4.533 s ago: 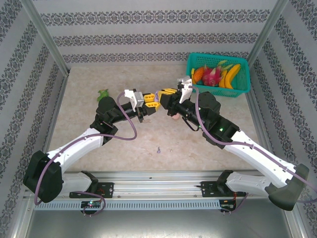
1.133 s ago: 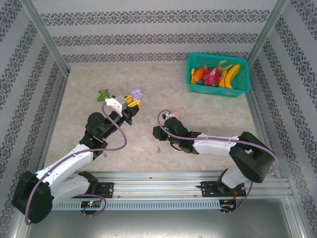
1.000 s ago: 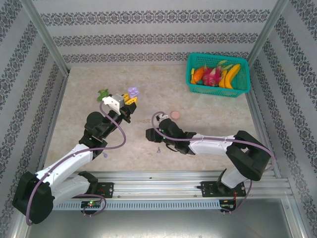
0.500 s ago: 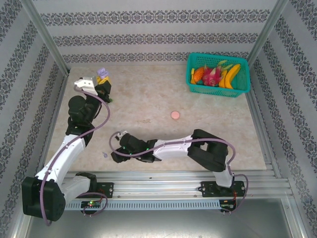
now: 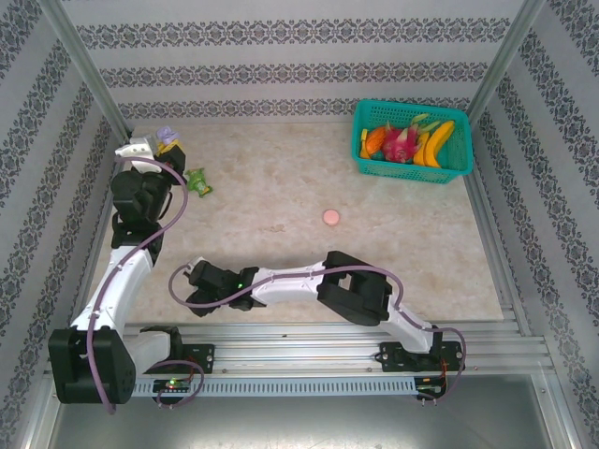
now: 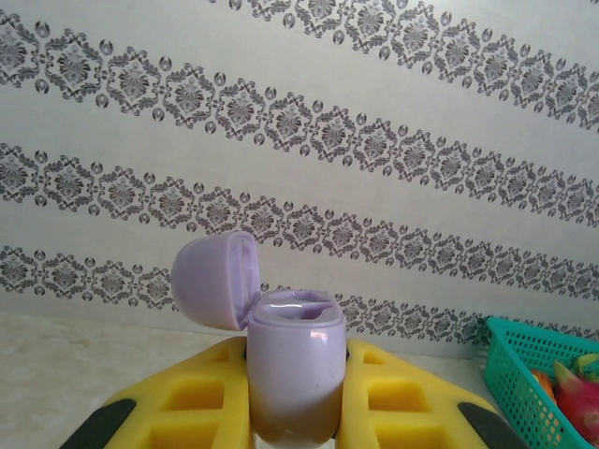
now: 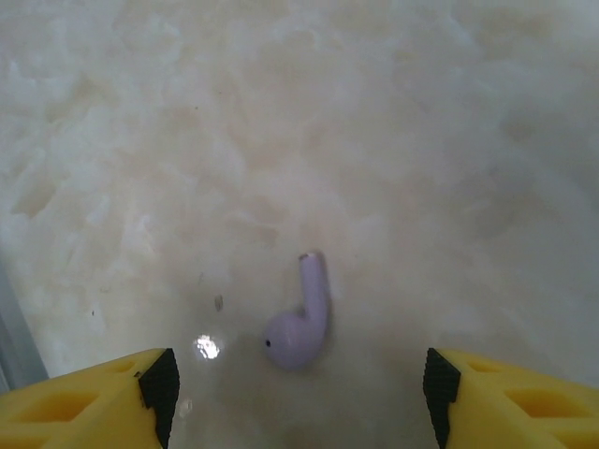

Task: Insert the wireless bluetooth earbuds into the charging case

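Pinching a small purple case (image 6: 295, 374) from both sides, the left gripper (image 6: 295, 421) holds it upright between its yellow fingers (image 6: 182, 398), up in the air, well clear of the patterned wall. The lid (image 6: 217, 279) is flipped back on its hinge, so the case stands open; from this low angle what lies inside cannot be made out. From above, that gripper (image 5: 167, 140) sits near the far left corner of the table (image 5: 281, 168).

The right gripper (image 7: 299, 412) has its jaws spread wide, low over the table, with a purple earbud (image 7: 301, 320) lying on the surface between the two yellow tips (image 7: 103, 398), touching neither. From above, this gripper (image 5: 192, 288) is at the near left, its arm folded across the table's front, covering the earbud there.

Farther out, a teal basket (image 5: 412, 174) at the far right holds fruit (image 5: 402, 142), bananas (image 5: 438, 142) among them. A small pink round case (image 5: 330, 217) lies mid-table, well apart from both grippers; whether it is open is too small to tell. A small green thing (image 5: 197, 181) lies beside the left arm, too small to name.
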You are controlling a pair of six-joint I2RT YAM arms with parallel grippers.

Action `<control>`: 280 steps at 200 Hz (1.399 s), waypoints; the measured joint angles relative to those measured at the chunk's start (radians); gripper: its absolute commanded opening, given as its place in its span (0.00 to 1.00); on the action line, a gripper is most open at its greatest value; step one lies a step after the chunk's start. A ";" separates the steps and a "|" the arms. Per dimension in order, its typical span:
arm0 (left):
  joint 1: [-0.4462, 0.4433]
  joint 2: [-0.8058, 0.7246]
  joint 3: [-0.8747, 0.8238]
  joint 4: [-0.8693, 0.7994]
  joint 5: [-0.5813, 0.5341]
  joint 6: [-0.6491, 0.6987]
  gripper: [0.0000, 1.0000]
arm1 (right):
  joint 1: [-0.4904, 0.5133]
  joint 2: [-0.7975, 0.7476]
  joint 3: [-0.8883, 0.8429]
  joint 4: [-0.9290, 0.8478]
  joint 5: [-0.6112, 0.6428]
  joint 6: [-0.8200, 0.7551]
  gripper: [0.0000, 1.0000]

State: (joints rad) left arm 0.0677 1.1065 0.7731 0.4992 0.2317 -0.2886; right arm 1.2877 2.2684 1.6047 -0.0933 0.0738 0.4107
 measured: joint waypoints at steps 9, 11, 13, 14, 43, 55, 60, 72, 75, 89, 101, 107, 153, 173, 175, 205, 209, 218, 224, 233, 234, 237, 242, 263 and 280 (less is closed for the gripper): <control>0.007 0.000 0.000 0.000 0.001 -0.005 0.00 | 0.000 0.015 0.020 -0.013 0.007 -0.010 0.70; 0.010 0.000 0.000 0.000 0.001 -0.005 0.00 | 0.000 0.018 0.023 -0.016 0.008 -0.013 0.70; 0.011 0.000 0.000 0.000 0.001 -0.006 0.00 | 0.000 0.021 0.028 -0.019 0.010 -0.017 0.69; 0.012 0.000 0.000 0.000 0.002 -0.006 0.00 | 0.000 0.023 0.030 -0.020 0.010 -0.017 0.70; 0.033 0.000 0.000 -0.001 0.004 -0.016 0.00 | 0.010 0.064 0.100 -0.065 0.048 -0.056 0.63; 0.036 0.000 0.000 -0.002 0.004 -0.020 0.00 | 0.014 0.074 0.120 -0.089 0.074 -0.074 0.57; 0.037 0.000 0.000 -0.002 0.007 -0.021 0.00 | 0.017 0.077 0.126 -0.096 0.079 -0.080 0.53; 0.039 0.000 0.000 -0.002 0.008 -0.027 0.00 | 0.018 0.084 0.136 -0.106 0.100 -0.097 0.47; 0.039 0.000 0.000 -0.002 0.008 -0.028 0.00 | 0.018 0.085 0.136 -0.108 0.110 -0.097 0.45; 0.039 0.000 0.000 -0.002 0.011 -0.034 0.00 | 0.017 0.085 0.136 -0.113 0.124 -0.105 0.39; 0.039 0.000 0.000 -0.002 0.019 -0.036 0.00 | 0.016 0.085 0.133 -0.112 0.132 -0.103 0.34; 0.039 0.000 0.000 -0.002 0.024 -0.039 0.00 | 0.012 0.083 0.127 -0.105 0.134 -0.103 0.32; 0.039 -0.002 0.000 -0.002 0.061 -0.060 0.00 | -0.023 -0.003 -0.021 -0.043 0.135 -0.088 0.23; 0.039 -0.010 0.000 -0.003 0.087 -0.064 0.00 | -0.064 -0.054 -0.092 -0.048 0.139 -0.079 0.22; 0.039 -0.012 0.000 -0.003 0.090 -0.065 0.00 | -0.069 -0.059 -0.099 -0.048 0.139 -0.076 0.22; 0.039 -0.029 0.000 -0.004 0.135 -0.087 0.00 | -0.138 -0.132 -0.196 -0.054 0.147 -0.066 0.22; 0.039 -0.030 0.000 -0.006 0.141 -0.089 0.00 | -0.146 -0.140 -0.206 -0.053 0.147 -0.065 0.22; 0.037 -0.033 0.000 -0.012 0.155 -0.095 0.00 | -0.165 -0.161 -0.231 -0.056 0.148 -0.062 0.22; 0.033 -0.035 0.000 -0.019 0.161 -0.099 0.00 | -0.175 -0.174 -0.247 -0.055 0.149 -0.058 0.22; 0.024 -0.039 0.000 -0.029 0.169 -0.105 0.00 | -0.190 -0.198 -0.275 -0.054 0.151 -0.051 0.22; 0.023 -0.039 0.000 -0.029 0.168 -0.106 0.00 | -0.191 -0.200 -0.277 -0.054 0.151 -0.051 0.22; 0.018 -0.040 0.000 -0.032 0.172 -0.107 0.00 | -0.195 -0.208 -0.286 -0.053 0.151 -0.049 0.22; 0.009 -0.042 0.000 -0.038 0.174 -0.110 0.00 | -0.204 -0.223 -0.303 -0.052 0.151 -0.046 0.22; -0.052 -0.056 -0.003 -0.048 0.183 -0.117 0.00 | -0.238 -0.277 -0.370 -0.045 0.151 -0.031 0.22; -0.121 -0.077 -0.015 -0.052 0.179 -0.116 0.00 | -0.269 -0.320 -0.428 -0.039 0.151 -0.012 0.22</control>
State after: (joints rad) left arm -0.0532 1.0294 0.7578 0.4469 0.4103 -0.4049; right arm 1.0187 1.9480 1.1763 -0.1322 0.2253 0.3985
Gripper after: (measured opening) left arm 0.196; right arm 0.218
